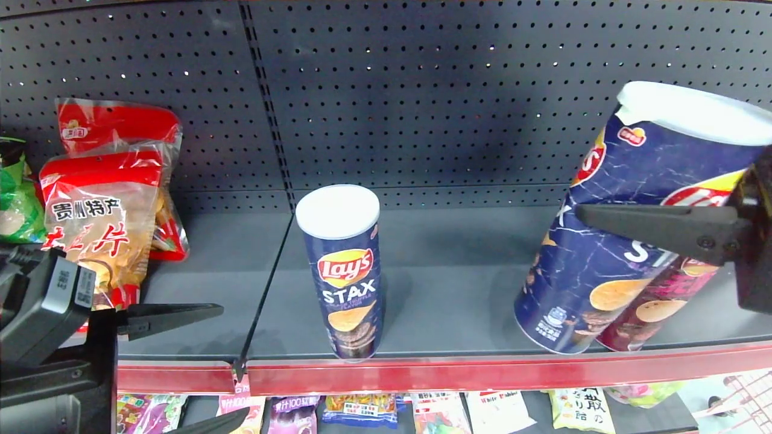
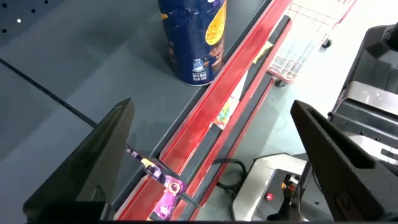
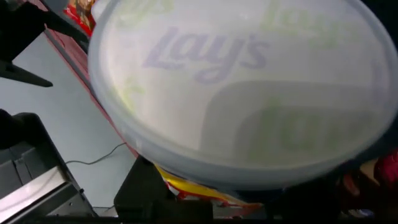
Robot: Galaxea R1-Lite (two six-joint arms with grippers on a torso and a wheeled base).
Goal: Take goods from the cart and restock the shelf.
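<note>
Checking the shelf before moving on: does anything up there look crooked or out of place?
Yes. The blue can in the right gripper leans steeply, lid toward the right, base by the red rail. A maroon can beside it tilts the same way. The middle can stands upright.

Three chip cans [image 1: 344, 271], two red snack bags [image 1: 102, 223].

Right of the upright can [image 1: 345, 271], the tilted can [image 1: 609, 253] hides most of a dark red can [image 1: 663, 313] behind it. The right hand [image 1: 603, 208] gripping it is cut off, its far finger hidden. Far left of the upright can, a green bag [image 1: 15, 205] is cut off.
</note>
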